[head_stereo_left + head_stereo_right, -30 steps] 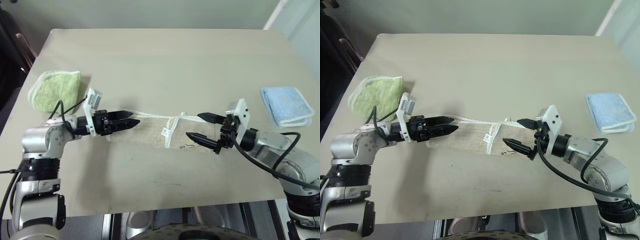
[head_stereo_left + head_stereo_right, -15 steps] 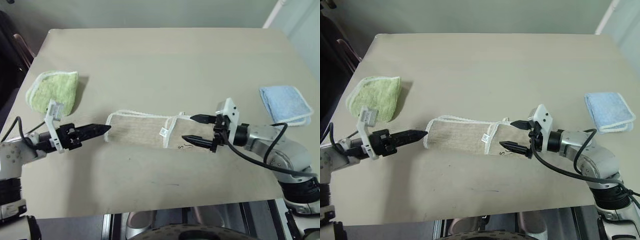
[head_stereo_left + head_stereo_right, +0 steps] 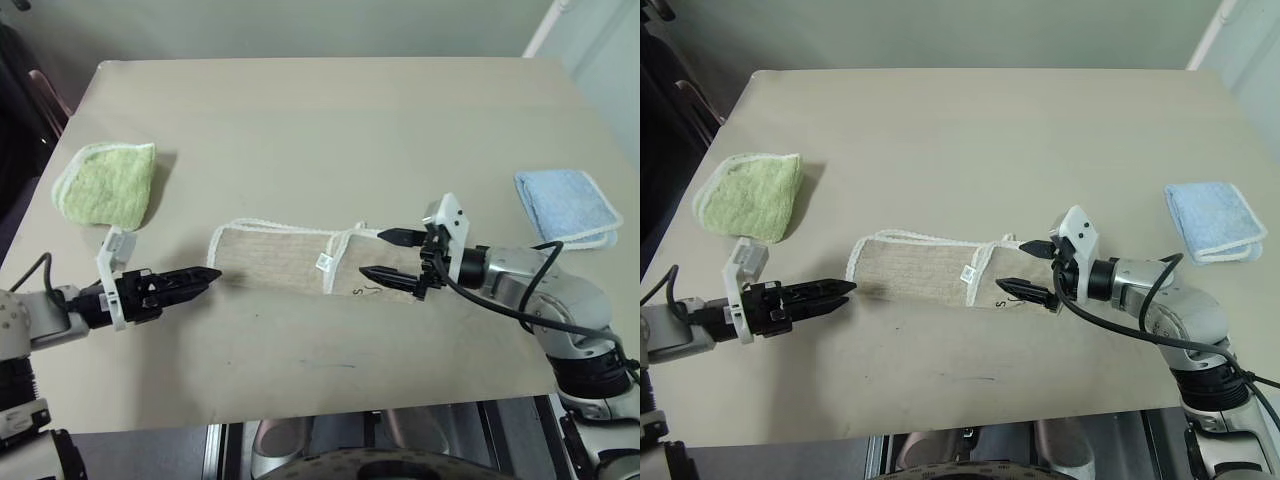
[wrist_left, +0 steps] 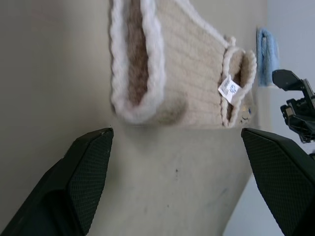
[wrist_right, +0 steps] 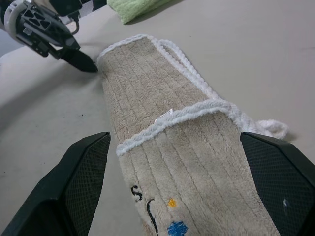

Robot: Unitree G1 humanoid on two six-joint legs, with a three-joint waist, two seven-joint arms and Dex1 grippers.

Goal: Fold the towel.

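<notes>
Beige table (image 3: 330,130) carries the folded towel (image 3: 290,262) between the wide-spread left gripper (image 3: 200,277) and right gripper (image 3: 385,254).

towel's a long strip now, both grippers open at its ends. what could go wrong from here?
1. The towel has stacked layers at its left end; the open left gripper, sitting just off that edge, could pinch only one layer, so the fold opens.
2. The right gripper straddles the other end near the loose cord loop; it may snag the loop rather than cloth.
</notes>
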